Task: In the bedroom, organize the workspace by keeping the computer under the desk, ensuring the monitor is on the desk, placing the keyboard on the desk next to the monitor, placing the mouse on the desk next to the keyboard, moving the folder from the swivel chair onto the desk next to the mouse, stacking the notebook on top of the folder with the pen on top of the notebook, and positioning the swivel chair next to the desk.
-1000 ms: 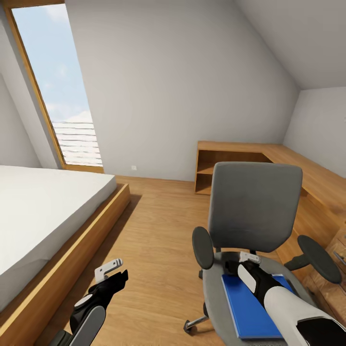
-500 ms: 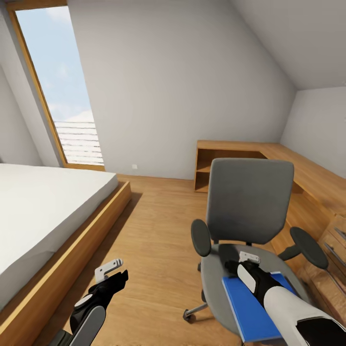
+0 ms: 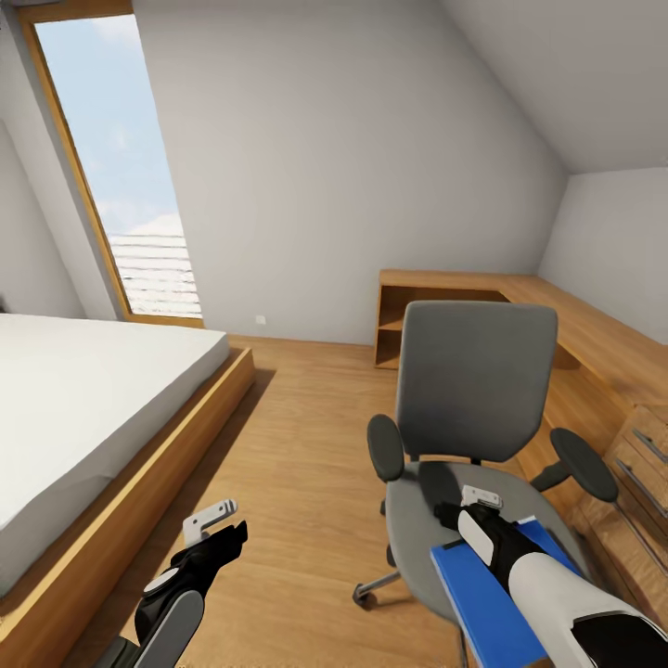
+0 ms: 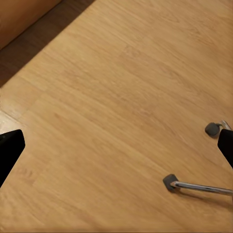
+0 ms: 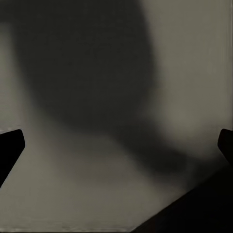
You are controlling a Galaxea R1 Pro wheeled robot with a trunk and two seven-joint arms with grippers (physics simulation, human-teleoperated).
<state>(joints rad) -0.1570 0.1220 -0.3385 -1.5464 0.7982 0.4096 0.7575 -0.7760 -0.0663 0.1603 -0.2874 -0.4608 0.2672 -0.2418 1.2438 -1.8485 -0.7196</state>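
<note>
Attic bedroom of a home: a low bed (image 3: 83,408) in a wooden frame is lying under a sloping ceiling (image 3: 575,74), beside a tall window (image 3: 121,176), wooden floor (image 3: 297,445) and built-in desk (image 3: 566,325).

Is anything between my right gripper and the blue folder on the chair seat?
Nothing visible does. The right gripper hovers over the swivel chair seat, just past the folder's far edge; only the arm itself overlaps the folder.

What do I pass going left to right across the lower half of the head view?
Bed → left gripper → bare floor → swivel chair with the blue folder on its seat → desk drawers.
</note>
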